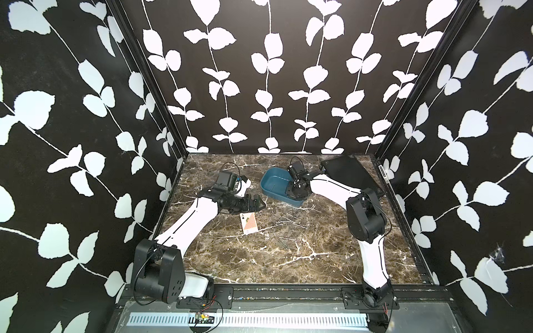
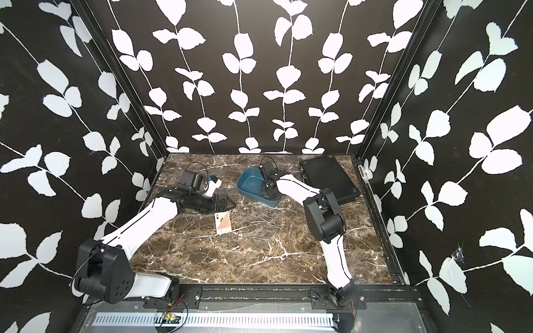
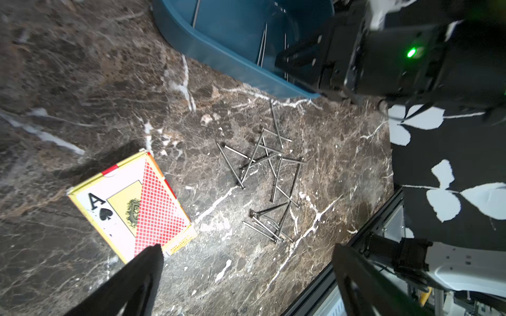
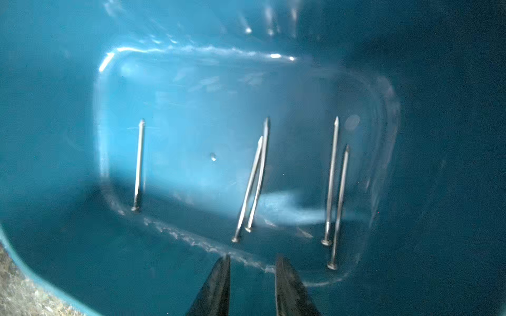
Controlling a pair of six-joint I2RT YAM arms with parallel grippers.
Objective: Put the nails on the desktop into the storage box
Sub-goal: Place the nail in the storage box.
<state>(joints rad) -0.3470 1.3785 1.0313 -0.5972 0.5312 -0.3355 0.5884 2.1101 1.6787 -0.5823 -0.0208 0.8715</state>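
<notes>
Only right wrist shows me all five nails [image 4: 257, 175] in storage box [image 4: 438, 164]; right gripper [image 4: 253, 257] ajar, left gripper [image 3: 247, 246] wide, both empty; card box [image 3: 131, 208] reads "A".

In both top views the light fell evenly and fairly brightly on the desktop [image 1: 259, 259], while the leaf-patterned walls [image 1: 72, 115] looked stretched and splayed at the picture edges, as a wide lens renders them. In the left wrist view a bright patch lay on the marble just ahead of the left pincer [image 3: 246, 247] and dimmed farther off; its fingers [image 3: 142, 273] were black, blurred shapes. A green lamp [image 3: 411, 52] flared well beyond them. In the right wrist view the storage box [image 4: 191, 109] looked soft and smeared. White glare streaked its floor far ahead of the right pincer [image 4: 253, 257], a dark shadow band lay just before the tips, and the nails [image 4: 139, 164] gleamed pale.
</notes>
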